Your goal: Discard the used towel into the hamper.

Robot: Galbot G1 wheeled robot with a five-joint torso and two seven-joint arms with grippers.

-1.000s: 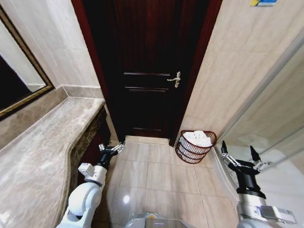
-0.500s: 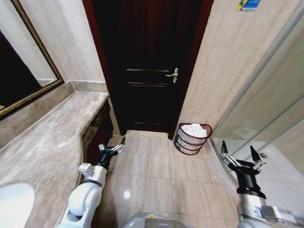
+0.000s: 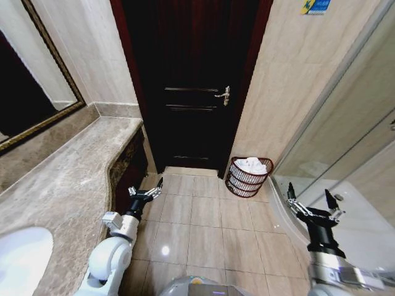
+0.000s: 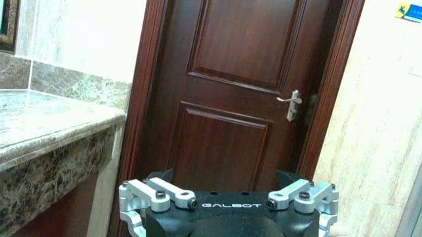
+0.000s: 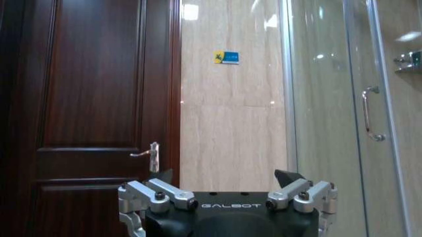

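- The towel (image 3: 251,164) lies white and crumpled in the hamper (image 3: 245,182), at the floor's corner beside the door (image 3: 191,86).
- Probably soft and light (pinch any raised fold).
- Left claw (image 3: 145,192) and right claw (image 3: 311,207) hang spread and empty.

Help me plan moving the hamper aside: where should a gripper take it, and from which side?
Probably the top rim of the hamper, from above on its near, floor-facing side: it tapers downward, wall and door frame crowd its back, towels fill the middle.

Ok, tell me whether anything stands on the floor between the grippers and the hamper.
Nothing visible does, except the shower tray's rim on the right gripper's side. Bare floor tiles run from the left gripper to the hamper, which stands by the wall beside the door and holds white towels.
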